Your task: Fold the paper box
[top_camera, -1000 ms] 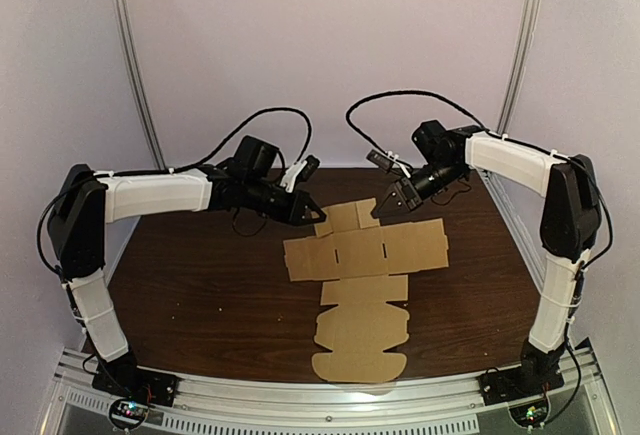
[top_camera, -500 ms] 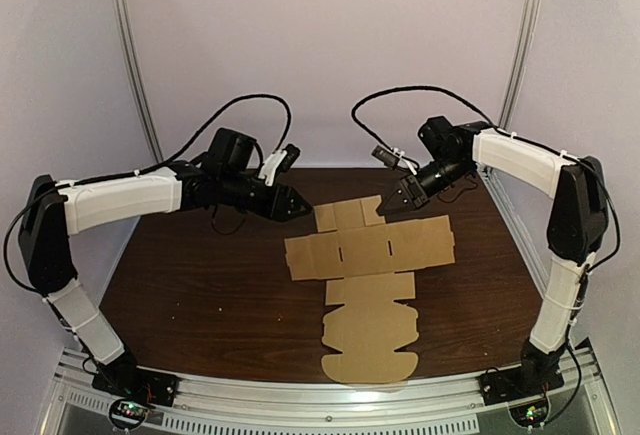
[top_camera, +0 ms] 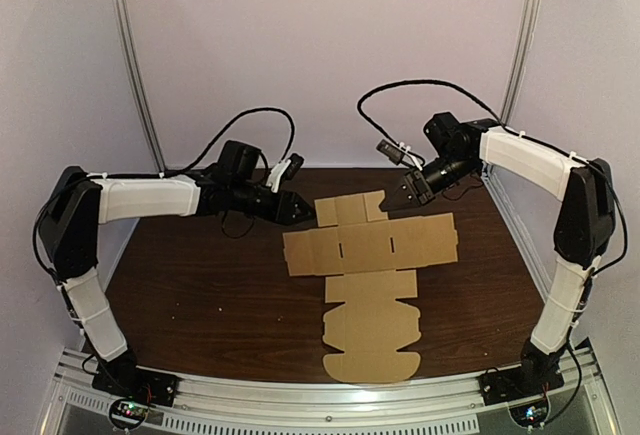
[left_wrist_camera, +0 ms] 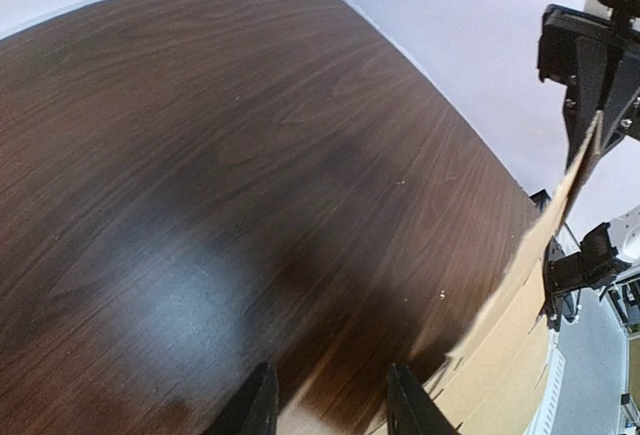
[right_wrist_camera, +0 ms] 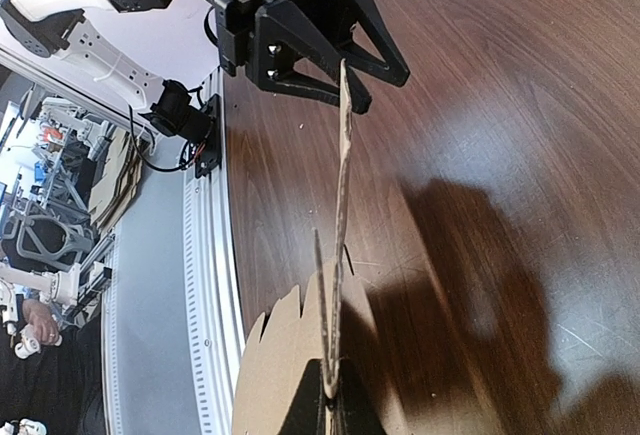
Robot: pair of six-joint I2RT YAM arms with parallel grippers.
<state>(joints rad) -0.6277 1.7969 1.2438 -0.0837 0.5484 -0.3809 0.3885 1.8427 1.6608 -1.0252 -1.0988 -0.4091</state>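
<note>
When you look from the left, your left claw (top_camera: 298,209) comes first. It hangs open just beside the far left corner of the box (top_camera: 370,275) and grips nothing. The box lies in the middle of the table (top_camera: 200,285) with its far end held up. Your right claw (top_camera: 411,191) sits near the far right corner, and it pinches the box.

L gripper (left_wrist_camera: 330,377) fingers cut by btm edge; paper box (left_wrist_camera: 510,345) cropped too. R gripper (top_camera: 411,189) holds box.

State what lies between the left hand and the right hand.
The far flaps of the flat cardboard box blank lie between left hand and right hand, shown in the top view.
</note>
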